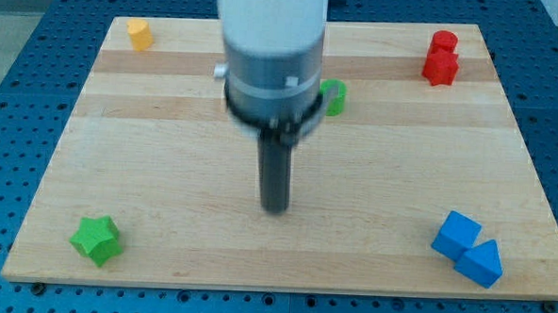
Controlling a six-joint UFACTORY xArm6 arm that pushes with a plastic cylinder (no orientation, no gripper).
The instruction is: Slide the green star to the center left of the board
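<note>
Duly noted my tip (275,209) on the table (166,152): a bare rod end, holding nothing, touching no block. Found the green star (96,239) well apart, toward the view's lower left of the tip. Recorded blue blocks (466,248) lower right, red blocks (441,58) upper right, yellow block (139,33) upper left.

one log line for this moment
tip: board centre, touching nothing | green star: bottom left, unmoved | other green block: partly hidden behind arm | task: pending
</note>
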